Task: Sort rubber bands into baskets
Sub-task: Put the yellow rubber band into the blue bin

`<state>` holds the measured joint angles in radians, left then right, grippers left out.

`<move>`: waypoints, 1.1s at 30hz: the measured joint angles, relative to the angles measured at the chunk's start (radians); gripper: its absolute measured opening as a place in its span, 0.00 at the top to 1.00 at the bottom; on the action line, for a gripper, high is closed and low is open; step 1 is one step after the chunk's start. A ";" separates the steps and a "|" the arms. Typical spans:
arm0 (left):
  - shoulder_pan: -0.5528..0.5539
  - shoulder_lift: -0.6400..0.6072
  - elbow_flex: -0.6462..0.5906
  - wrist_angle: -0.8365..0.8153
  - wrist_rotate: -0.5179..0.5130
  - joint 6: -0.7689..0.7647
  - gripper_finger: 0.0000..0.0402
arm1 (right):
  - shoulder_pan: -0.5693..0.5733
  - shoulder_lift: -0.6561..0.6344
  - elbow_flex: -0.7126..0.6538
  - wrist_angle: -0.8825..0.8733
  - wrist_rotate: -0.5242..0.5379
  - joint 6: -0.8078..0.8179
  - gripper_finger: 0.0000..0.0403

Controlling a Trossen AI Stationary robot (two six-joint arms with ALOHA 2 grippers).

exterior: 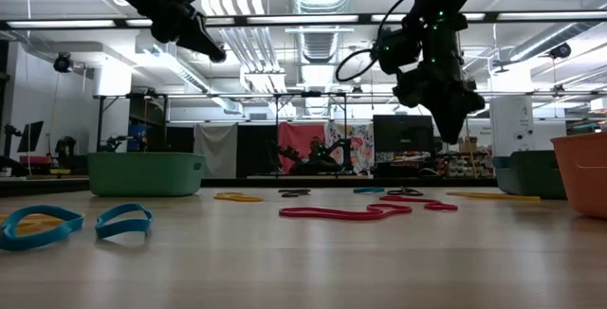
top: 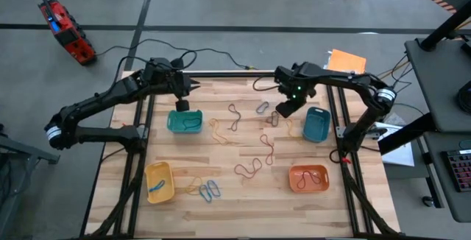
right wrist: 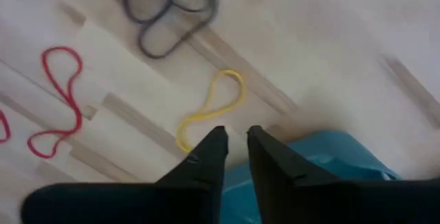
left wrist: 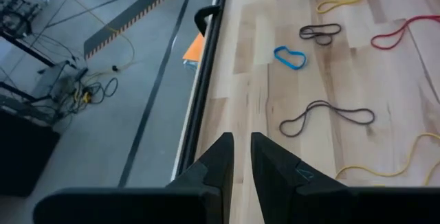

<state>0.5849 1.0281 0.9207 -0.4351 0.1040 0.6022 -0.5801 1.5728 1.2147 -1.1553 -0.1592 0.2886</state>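
Baskets first: my left gripper [top: 179, 104], fingers nearly closed and empty, hovers over the teal-green plastic basket [top: 184, 121]; my right gripper [top: 283, 110], likewise empty, hangs beside the blue plastic basket [top: 316, 124], partly cut off in its wrist view. Thin loose rubber bands [top: 250, 168] lie between.

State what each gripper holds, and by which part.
Nothing is held: the left gripper and right gripper both show nearly closed, empty fingers above the table.

Teal [top: 184, 122], blue [top: 317, 125], yellow [top: 159, 182], orange baskets [top: 308, 179]
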 joint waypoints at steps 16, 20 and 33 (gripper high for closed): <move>0.000 0.032 0.000 0.000 0.019 0.017 0.91 | 0.085 0.089 -0.090 0.078 0.003 0.050 0.48; 0.000 0.052 0.000 0.000 0.020 0.017 0.91 | 0.085 0.113 -0.123 0.143 0.002 0.029 0.46; 0.000 0.120 0.000 0.018 0.019 0.014 0.91 | 0.111 0.210 -0.136 0.211 0.016 0.010 0.49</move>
<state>0.5846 1.1485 0.9207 -0.4172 0.1234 0.6167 -0.4691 1.7828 1.0783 -0.9444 -0.1436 0.2984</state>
